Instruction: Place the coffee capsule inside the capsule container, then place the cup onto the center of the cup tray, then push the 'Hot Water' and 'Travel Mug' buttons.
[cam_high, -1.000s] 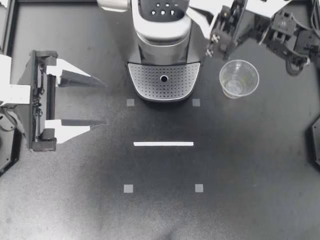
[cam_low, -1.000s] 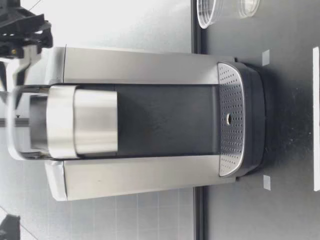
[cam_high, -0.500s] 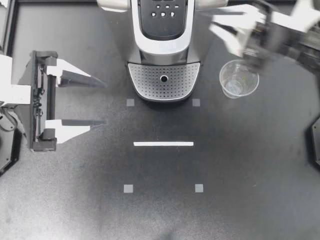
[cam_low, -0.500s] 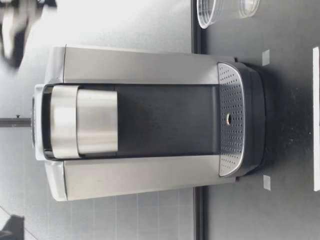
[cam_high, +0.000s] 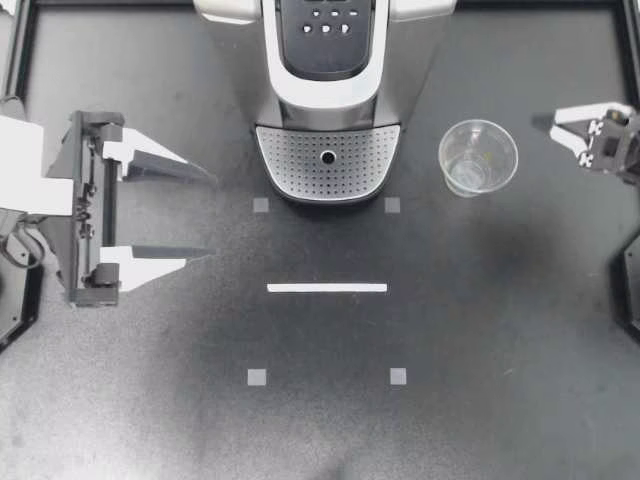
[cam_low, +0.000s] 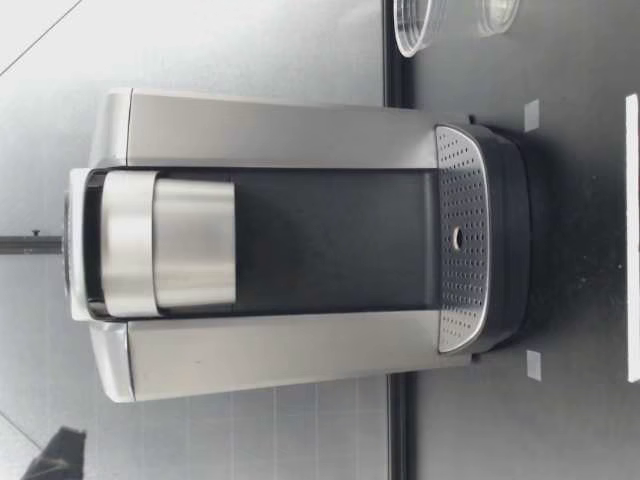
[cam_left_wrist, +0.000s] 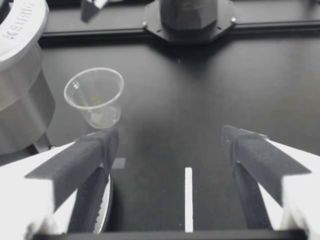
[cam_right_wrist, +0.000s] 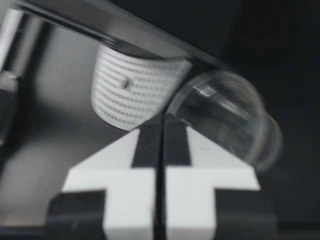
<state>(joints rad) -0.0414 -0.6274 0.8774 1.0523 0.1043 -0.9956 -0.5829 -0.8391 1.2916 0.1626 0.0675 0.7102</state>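
While left pincer (cam_high: 210, 213) gapes, cup (cam_high: 478, 157) stands upright

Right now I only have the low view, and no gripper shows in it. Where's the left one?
Observer: In the top view the left gripper is open and empty, well off to its own side of the coffee machine.
Operator: And the right?
Observer: The right gripper is shut on nothing. It sits beside the cup, apart from it, on the side away from the machine.
Operator: Anything over the buttons?
Observer: No. The top view shows the buttons uncovered, with neither gripper near them.
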